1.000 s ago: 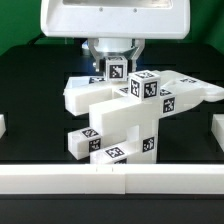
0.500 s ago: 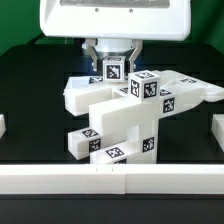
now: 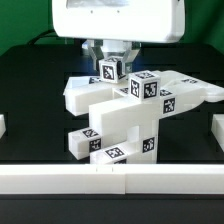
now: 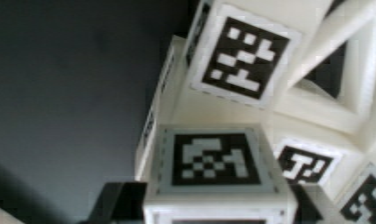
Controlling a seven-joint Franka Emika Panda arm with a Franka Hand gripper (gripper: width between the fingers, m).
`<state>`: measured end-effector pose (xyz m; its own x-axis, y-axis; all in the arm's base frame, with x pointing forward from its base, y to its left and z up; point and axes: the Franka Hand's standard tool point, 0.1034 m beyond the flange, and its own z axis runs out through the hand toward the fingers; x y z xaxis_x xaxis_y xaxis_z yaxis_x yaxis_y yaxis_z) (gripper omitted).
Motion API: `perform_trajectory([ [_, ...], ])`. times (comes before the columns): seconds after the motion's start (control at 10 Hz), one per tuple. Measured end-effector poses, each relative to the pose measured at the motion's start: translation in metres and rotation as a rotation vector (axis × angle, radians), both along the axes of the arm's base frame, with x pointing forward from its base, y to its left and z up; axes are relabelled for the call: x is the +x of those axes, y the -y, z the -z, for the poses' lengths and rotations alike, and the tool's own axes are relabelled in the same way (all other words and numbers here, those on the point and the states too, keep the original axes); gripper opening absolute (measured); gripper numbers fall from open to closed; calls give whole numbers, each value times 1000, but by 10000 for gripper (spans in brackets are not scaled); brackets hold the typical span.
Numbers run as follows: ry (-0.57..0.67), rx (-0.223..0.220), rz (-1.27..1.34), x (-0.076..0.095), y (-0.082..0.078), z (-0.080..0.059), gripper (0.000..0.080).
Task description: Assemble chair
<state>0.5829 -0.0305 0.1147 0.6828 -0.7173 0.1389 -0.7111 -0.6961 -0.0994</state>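
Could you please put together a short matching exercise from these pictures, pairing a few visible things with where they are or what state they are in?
Things:
1. end effector
2. chair
3. table
4. white rail

Descriptions:
A. black surface under the parts
B. shut on the chair's tagged top piece
C. runs along the front edge in the exterior view
D. partly joined white blocks with square tags

Pairs: 1-B, 2-D, 3-A, 4-C
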Motion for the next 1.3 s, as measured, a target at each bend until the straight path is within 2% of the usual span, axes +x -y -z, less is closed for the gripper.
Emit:
perform_trajectory([
  [0.1,0,-1,-3,0,0,0,285],
  [0.2,-1,-4,-20,0,0,0,342],
  [0.3,-2,-8,-50,0,-1,0,476],
  [0.4,-4,-12,-80,0,-5,0,476],
  [0.5,-6,-27,-170,0,-7,1,611],
  [0.6,-10,-49,-294,-1,-6,1,638],
  [1.1,-35,-138,-738,-2,-12,1,649],
  [1.3,-42,-166,-896,-2,-7,0,649],
])
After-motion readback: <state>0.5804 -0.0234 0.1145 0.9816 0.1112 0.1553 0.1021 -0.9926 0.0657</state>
